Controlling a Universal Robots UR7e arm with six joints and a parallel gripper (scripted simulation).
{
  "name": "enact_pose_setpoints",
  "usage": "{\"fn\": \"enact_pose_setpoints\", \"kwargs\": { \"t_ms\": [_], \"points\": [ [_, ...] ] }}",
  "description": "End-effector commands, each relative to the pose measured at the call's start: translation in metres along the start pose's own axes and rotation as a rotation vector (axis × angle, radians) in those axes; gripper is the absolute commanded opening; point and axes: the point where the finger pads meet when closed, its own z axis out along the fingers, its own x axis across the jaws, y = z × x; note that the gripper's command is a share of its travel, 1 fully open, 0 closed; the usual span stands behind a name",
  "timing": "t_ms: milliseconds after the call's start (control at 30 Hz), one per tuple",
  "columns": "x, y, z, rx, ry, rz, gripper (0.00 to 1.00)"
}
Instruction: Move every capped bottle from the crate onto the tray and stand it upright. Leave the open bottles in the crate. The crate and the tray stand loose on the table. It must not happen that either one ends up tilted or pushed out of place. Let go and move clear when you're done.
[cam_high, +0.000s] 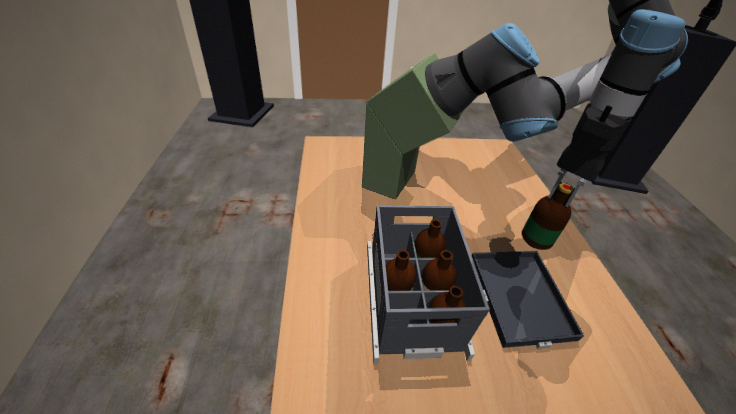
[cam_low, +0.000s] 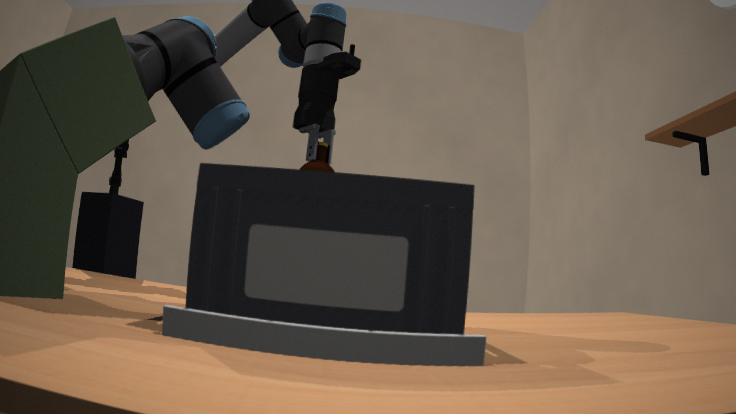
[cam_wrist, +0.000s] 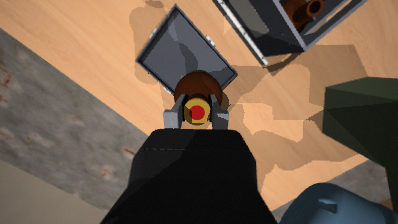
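One capped bottle hangs clamped by its neck in the pincer; carrying step, and next it needs lowering upright onto the tray below.

Capped bottle gripped aloft, seemingly beyond tray.

Beige walls; brown door; mottled grey floor; wooden table; wall shelf.

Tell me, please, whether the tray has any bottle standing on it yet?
No. The tray holds none; the capped bottle hangs in the gripper, its jaws shut on the neck.
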Motion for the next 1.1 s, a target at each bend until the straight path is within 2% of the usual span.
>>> {"fn": "enact_pose_setpoints", "kwargs": {
  "t_ms": [0, 233, 333, 800, 900, 1067],
  "points": [
    [0.000, -0.001, 0.009, 0.001, 0.003, 0.000, 0.00],
    [0.000, -0.001, 0.023, 0.002, 0.005, 0.001, 0.00],
    [0.000, 0.000, 0.020, 0.000, -0.001, 0.000, 0.00],
    [0.000, -0.002, 0.048, 0.002, 0.005, 0.001, 0.00],
    [0.000, -0.001, 0.045, -0.001, -0.001, -0.001, 0.00],
    [0.000, -0.001, 0.055, 0.000, 0.001, 0.000, 0.00]
  ]
}}
